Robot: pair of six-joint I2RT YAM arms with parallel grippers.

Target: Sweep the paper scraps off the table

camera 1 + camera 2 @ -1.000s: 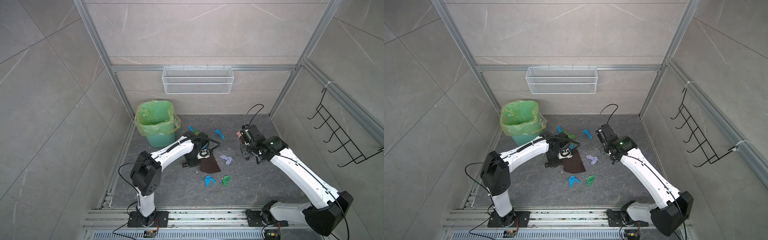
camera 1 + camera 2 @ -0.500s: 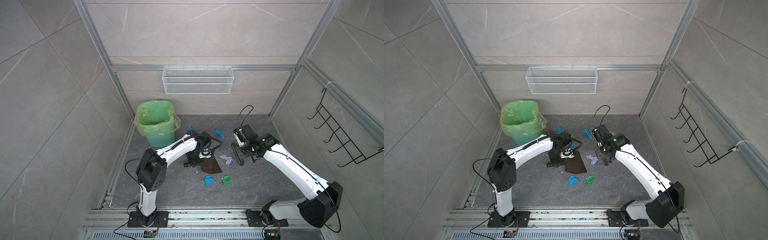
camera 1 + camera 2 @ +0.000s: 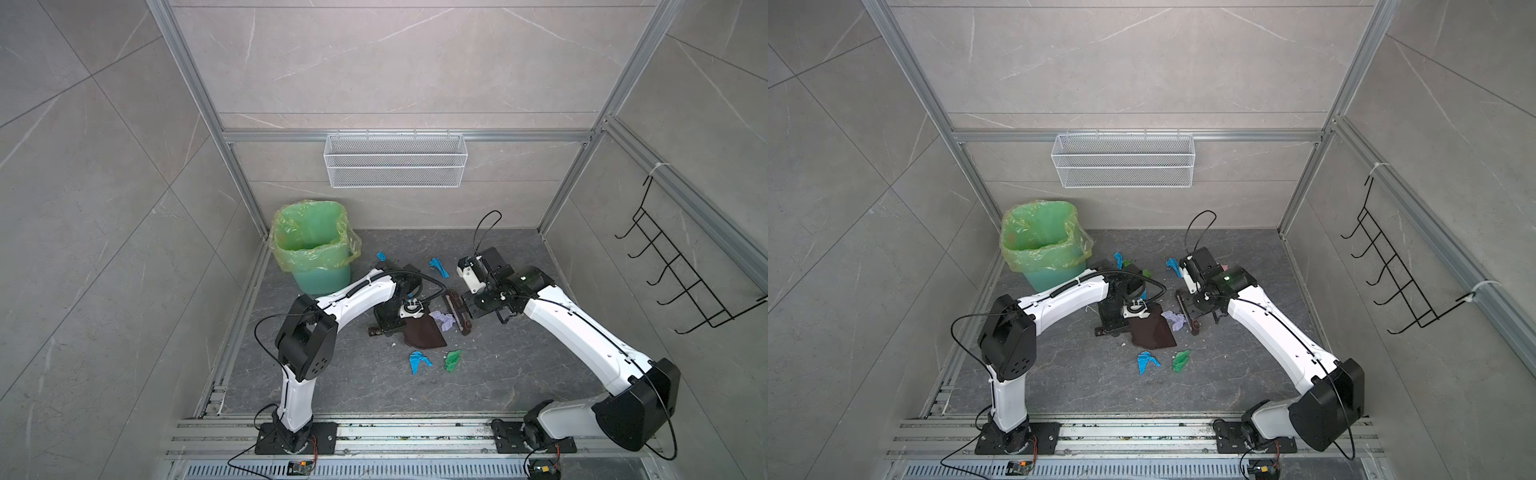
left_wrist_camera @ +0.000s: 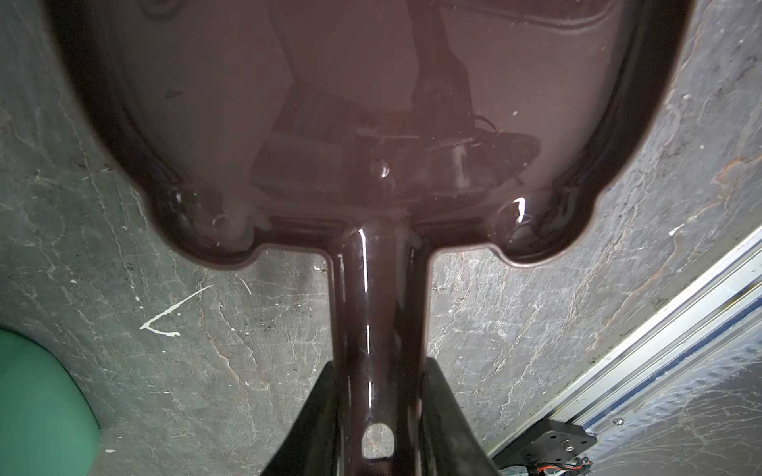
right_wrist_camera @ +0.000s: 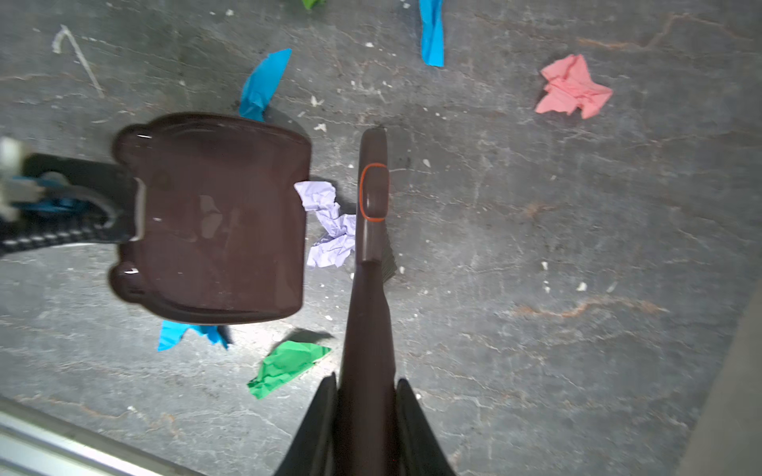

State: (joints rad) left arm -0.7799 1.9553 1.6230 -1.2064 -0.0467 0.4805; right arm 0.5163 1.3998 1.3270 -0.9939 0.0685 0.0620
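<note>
Pink scrap [image 5: 573,88] clearest from right wrist

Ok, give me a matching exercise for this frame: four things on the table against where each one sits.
Things:
1. lavender scrap
2. green scrap
3. pink scrap
4. dustpan

Places:
A. handle clamped in the left gripper
B. between the dustpan's lip and the brush
C. alone, on the brush's far side from the dustpan
D. beside a blue scrap, off the dustpan's side edge

Pairs: 1-B, 2-D, 3-C, 4-A
</note>
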